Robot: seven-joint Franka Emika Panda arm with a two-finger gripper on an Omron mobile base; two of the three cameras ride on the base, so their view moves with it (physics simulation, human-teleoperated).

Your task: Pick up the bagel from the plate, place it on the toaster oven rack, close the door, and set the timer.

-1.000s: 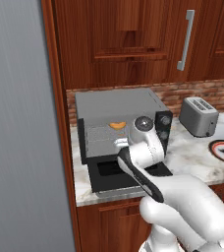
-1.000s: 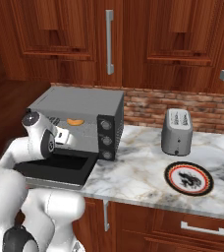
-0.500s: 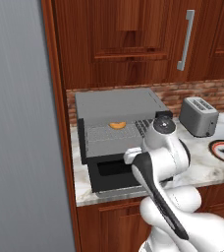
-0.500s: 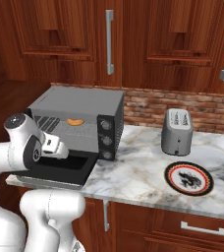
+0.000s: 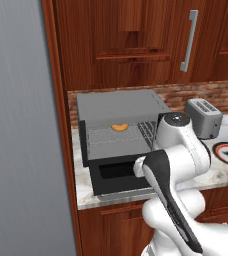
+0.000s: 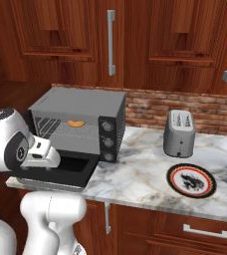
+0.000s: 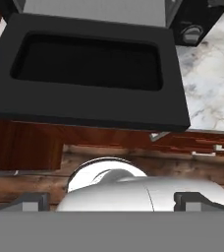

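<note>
Bagel (image 5: pixel 119 127) lay on the toaster oven rack (image 5: pixel 117 136), plate (image 6: pixel 190 180) bare on the bench (image 6: pixel 140 172); door (image 7: pixel 89 69) hung flat open, gripper (image 7: pixel 112 201) above its front edge, jaws wide apart, empty. To close well, catch the door's underside near mid-width and push up evenly; off-centre contact could slip.

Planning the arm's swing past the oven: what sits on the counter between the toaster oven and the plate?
In the right base view the silver toaster stands toward the back between the toaster oven and the plate; otherwise bare marble counter.
</note>
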